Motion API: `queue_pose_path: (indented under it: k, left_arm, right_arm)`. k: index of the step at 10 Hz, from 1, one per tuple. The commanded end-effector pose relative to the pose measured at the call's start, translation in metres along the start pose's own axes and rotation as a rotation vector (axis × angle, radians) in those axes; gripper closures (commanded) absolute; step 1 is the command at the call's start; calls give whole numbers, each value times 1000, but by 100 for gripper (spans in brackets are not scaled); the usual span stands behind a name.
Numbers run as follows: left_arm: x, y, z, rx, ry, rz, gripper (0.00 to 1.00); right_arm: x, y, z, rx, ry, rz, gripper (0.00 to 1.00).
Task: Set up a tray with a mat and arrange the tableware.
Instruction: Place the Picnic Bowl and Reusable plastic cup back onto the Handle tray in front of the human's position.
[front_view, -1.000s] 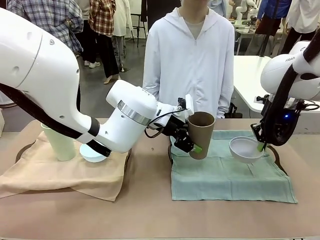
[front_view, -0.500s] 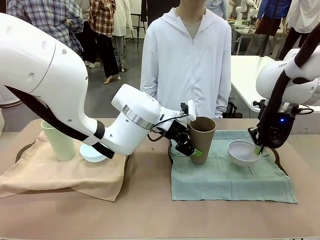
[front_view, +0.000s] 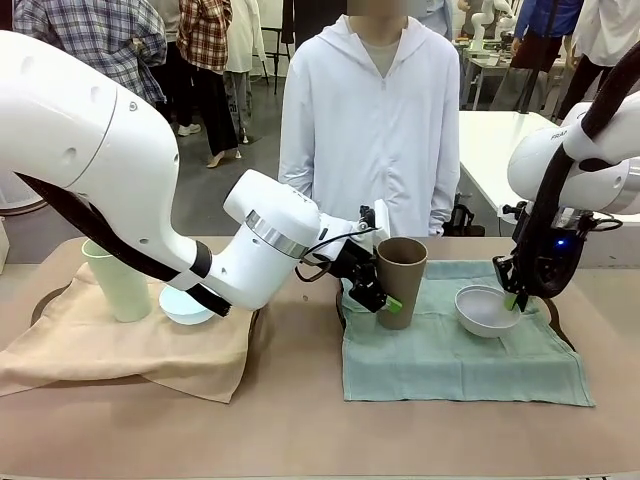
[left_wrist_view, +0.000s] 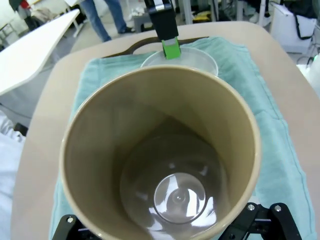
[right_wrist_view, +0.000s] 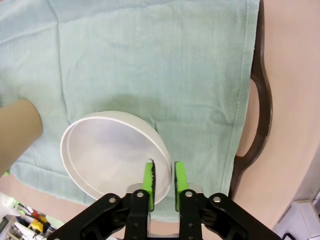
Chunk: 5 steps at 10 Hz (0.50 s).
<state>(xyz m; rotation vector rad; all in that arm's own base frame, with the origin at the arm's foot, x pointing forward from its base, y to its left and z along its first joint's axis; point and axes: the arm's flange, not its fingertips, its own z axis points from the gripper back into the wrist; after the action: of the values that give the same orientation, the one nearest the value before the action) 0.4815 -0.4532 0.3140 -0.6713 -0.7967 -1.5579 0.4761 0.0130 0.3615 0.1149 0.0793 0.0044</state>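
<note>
Leftmost, a tall pale green cup (front_view: 119, 282) and a light blue round bowl (front_view: 186, 304) sit on a beige cloth mat (front_view: 120, 350). The left gripper (front_view: 377, 287) flanks an empty brown cup (front_view: 400, 281) standing on a teal cloth mat (front_view: 460, 355); whether its jaws clamp is unclear. The right gripper (right_wrist_view: 163, 176), jaws slightly apart, straddles the empty white bowl's (right_wrist_view: 114, 152) rim.

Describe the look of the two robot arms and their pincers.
Both arms are glossy white with rounded joints; the left arm has a silver ring near the wrist and loose black cables. The right arm carries a black cable and a small blue light. Each pincer, left and right, is black with bright green pads.
</note>
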Motion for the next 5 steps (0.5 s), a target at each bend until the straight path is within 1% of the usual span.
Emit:
queue_pose_path:
  k: [1,2,4,5]
  left_arm:
    - [-6,1,11,-5,-16,59,0]
    - [-11,3,19,-3,-17,88,0]
    - [-22,4,34,-13,-10,129,0]
    - [-26,4,46,-46,-9,177,0]
  right_arm:
    - [-1,-2,8,-25,-35,-2,10]
    - [-3,-3,12,-21,-43,-4,0]
    - [-10,-8,19,3,-42,6,0]
    - [-15,-9,24,4,-48,16,33]
